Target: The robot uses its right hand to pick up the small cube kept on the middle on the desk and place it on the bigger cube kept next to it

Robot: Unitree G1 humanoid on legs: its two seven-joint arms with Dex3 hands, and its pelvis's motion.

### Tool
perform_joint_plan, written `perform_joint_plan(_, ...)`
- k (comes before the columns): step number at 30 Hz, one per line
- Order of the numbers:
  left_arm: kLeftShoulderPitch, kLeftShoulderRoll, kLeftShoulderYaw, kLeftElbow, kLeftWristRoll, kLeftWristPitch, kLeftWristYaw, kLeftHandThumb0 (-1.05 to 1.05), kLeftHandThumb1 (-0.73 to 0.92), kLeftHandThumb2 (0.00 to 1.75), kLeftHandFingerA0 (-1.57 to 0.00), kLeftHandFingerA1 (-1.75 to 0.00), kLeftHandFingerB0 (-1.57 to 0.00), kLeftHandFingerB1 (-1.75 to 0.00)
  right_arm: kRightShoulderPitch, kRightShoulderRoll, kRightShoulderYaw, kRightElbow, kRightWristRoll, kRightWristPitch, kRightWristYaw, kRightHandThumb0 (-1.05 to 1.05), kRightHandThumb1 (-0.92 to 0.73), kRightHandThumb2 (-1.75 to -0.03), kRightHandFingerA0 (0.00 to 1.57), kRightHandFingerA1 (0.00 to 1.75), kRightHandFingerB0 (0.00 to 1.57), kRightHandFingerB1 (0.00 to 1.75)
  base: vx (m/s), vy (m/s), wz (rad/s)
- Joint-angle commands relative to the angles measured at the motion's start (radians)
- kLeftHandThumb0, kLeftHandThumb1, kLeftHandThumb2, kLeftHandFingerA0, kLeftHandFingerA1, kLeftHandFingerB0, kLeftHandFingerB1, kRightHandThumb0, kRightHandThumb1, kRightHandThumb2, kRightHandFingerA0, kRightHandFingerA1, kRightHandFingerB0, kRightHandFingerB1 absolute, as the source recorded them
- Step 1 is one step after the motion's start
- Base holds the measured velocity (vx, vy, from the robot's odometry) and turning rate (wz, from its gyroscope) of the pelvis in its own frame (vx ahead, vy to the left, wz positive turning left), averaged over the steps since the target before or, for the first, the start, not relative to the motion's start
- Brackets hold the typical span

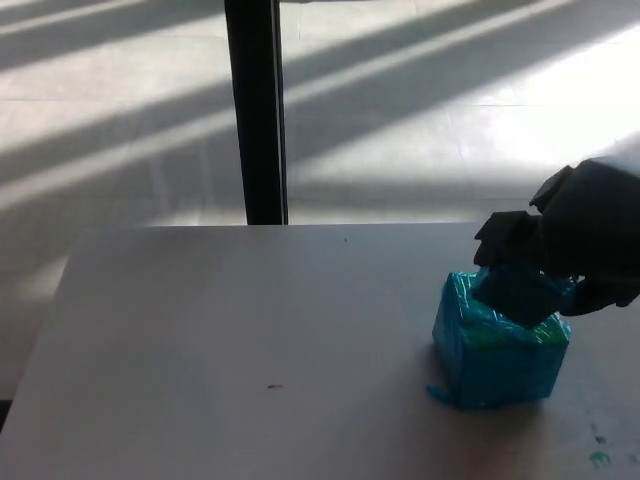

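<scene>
Small cube is clamped in my right hand, tilted, low corner touching the bigger cube's top. I'd level it, centre it, then let go w/o dragging. Both look wrapped in crinkly teal film, prob. slippery. Tabletop is plain, matte.

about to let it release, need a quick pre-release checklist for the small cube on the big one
1. Small cube over the bigger cube: ok, it sits at the top face, toward the far right side.
2. Small cube level: not ok, it looks tilted.
3. Small cube resting fully on the top: cannot tell, contact is hidden in shadow.
4. Right hand holding the small cube: ok, fingers closed on it.
5. Bigger cube steady on the desk: ok, upright.
6. Left hand clear: ok, not in view.
</scene>
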Motion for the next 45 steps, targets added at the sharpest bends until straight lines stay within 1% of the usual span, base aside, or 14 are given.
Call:
perform_joint_plan(1, 0.011, 0.02, -0.003, -0.008, -0.005, -0.009, -0.017, -0.73, 0.69, 0.62, -0.43, -0.62, -0.53, -0.46, 0.015, -0.002, -0.01, -0.001, -0.005, -0.024, 0.051, -0.32, -0.71, -0.64, 0.8, 1.67, 0.77, 0.99, 0.0, 0.0, 0.0)
perform_joint_plan(3, -0.007, 0.023, -0.006, 0.005, -0.002, -0.002, -0.018, -0.74, 0.68, 0.61, -0.43, -0.62, -0.52, -0.46, 0.014, -0.005, -0.013, 0.012, 0.003, -0.036, 0.058, -0.36, -0.51, -0.94, 1.08, 1.29, 0.76, 0.95, 0.0, 0.0, 0.0)
perform_joint_plan(6, -0.008, 0.024, -0.005, -0.002, -0.006, 0.005, -0.023, -0.73, 0.68, 0.61, -0.42, -0.62, -0.51, -0.45, 0.01, 0.0, -0.013, 0.031, -0.015, -0.053, 0.03, -0.31, -0.67, -0.6, 0.8, 1.69, 0.79, 0.95, 0.0, 0.0, 0.0)
perform_joint_plan(10, -0.006, 0.026, -0.011, -0.014, -0.001, 0.01, -0.016, -0.73, 0.68, 0.61, -0.44, -0.62, -0.51, -0.44, 0.005, 0.023, -0.011, 0.058, -0.031, -0.047, 0.015, -0.37, -0.47, -0.89, 1.14, 1.35, 0.79, 0.86, 0.0, 0.0, 0.0)
perform_joint_plan(11, -0.008, 0.022, -0.011, -0.013, -0.003, 0.008, -0.014, -0.73, 0.68, 0.61, -0.46, -0.63, -0.52, -0.45, 0.006, 0.025, -0.011, 0.065, -0.038, -0.048, 0.006, -0.32, -0.66, -0.6, 0.85, 1.75, 0.82, 0.83, 0.0, 0.0, 0.0)
perform_joint_plan(15, -0.013, 0.022, -0.016, -0.004, 0.003, 0.002, -0.006, -0.72, 0.55, 1.0, -0.48, -0.68, -0.46, -0.56, -0.01, 0.052, -0.001, 0.069, -0.051, -0.008, 0.068, -0.3, -0.67, -0.6, 0.79, 1.7, 0.75, 1.01, 0.0, 0.0, 0.0)
perform_joint_plan(16, -0.013, 0.024, -0.018, -0.005, 0.004, -0.003, -0.012, -0.74, 0.69, 0.61, -0.45, -0.63, -0.52, -0.45, -0.017, 0.058, 0.003, 0.075, -0.065, -0.005, 0.058, -0.28, -0.64, -0.6, 0.76, 1.64, 0.78, 0.99, 0.0, 0.0, 0.0)
perform_joint_plan(20, -0.013, 0.028, -0.018, -0.006, -0.004, 0.012, -0.015, -0.74, 0.67, 0.61, -0.45, -0.62, -0.51, -0.43, -0.034, 0.076, 0.004, 0.1, -0.065, 0.014, 0.084, -0.31, -0.67, -0.62, 0.77, 1.61, 0.81, 0.76, 0.0, 0.0, 0.0)
perform_joint_plan(21, -0.016, 0.028, -0.014, -0.007, -0.009, 0.025, -0.018, -0.76, 0.55, 0.99, -0.41, -0.64, -0.48, -0.57, -0.034, 0.079, 0.006, 0.095, -0.081, 0.036, 0.092, -0.31, -0.67, -0.61, 0.78, 1.65, 0.79, 0.78, 0.0, 0.0, 0.0)
perform_joint_plan(22, -0.019, 0.028, -0.016, -0.001, -0.006, 0.023, -0.015, -0.73, 0.66, 0.61, -0.45, -0.6, -0.52, -0.43, -0.034, 0.082, 0.006, 0.097, -0.085, 0.044, 0.096, -0.32, -0.65, -0.62, 0.77, 1.62, 0.8, 0.82, 0.0, 0.0, 0.0)
perform_joint_plan(27, -0.014, 0.026, -0.03, 0.003, 0.008, -0.008, -0.013, -0.74, 0.69, 0.61, -0.43, -0.61, -0.49, -0.44, -0.019, 0.09, -0.001, 0.08, -0.082, 0.099, 0.155, -0.33, -0.71, -0.63, 0.76, 1.66, 0.71, 0.69, 0.0, 0.0, 0.0)
perform_joint_plan(34, -0.01, 0.027, -0.03, 0.003, 0.0, -0.008, -0.017, -0.74, 0.68, 0.61, -0.44, -0.6, -0.51, -0.43, -0.004, 0.068, -0.023, -0.065, -0.051, 0.215, 0.38, -0.6, -0.45, -0.8, 0.14, 0.55, 0.05, 0.41, 0.0, 0.0, 0.0)
perform_joint_plan(38, -0.006, 0.027, -0.033, 0.002, 0.003, -0.022, -0.017, -0.74, 0.69, 0.61, -0.45, -0.61, -0.53, -0.46, -0.012, 0.038, -0.025, -0.114, -0.063, 0.229, 0.451, -0.72, -0.42, -0.73, 0.0, 0.01, 0.08, 0.18, 0.0, 0.0, 0.0)
perform_joint_plan(45, -0.009, 0.028, -0.031, 0.01, 0.002, -0.031, -0.02, -0.75, 0.67, 0.61, -0.46, -0.62, -0.57, -0.49, -0.006, 0.017, -0.026, -0.158, -0.073, 0.218, 0.479, -0.89, -0.52, -0.81, 0.0, 0.0, 0.0, 0.02, 0.0, 0.0, 0.0)
